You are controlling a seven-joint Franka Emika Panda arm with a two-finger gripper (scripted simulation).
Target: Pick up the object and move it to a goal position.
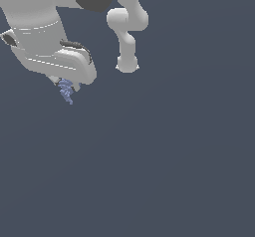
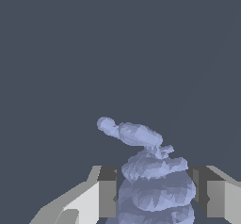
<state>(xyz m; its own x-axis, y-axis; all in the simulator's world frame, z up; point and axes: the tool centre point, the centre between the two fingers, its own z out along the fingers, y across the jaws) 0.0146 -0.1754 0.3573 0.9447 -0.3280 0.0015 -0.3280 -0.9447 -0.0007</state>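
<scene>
We note flat, even, shadowless render lighting; dim slate background, no glare; coarse, slightly soft edges in both views.

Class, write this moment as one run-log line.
gripper: around blue lump | pads: beside lump, contact unclear | goal: unseen

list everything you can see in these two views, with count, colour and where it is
object: one, periwinkle blue and bumpy, hanging below the gripper toward the exterior view's upper left; in the wrist view it sits between the fingers, tapering end pointing away
floor: one, plain dark blue-grey, filling the background in both views
gripper: one, white with dark pads, closed around the object
fingers: two, light grey, one on each side of the object
arm: one, white with a dark joint, along the exterior view's top
</scene>
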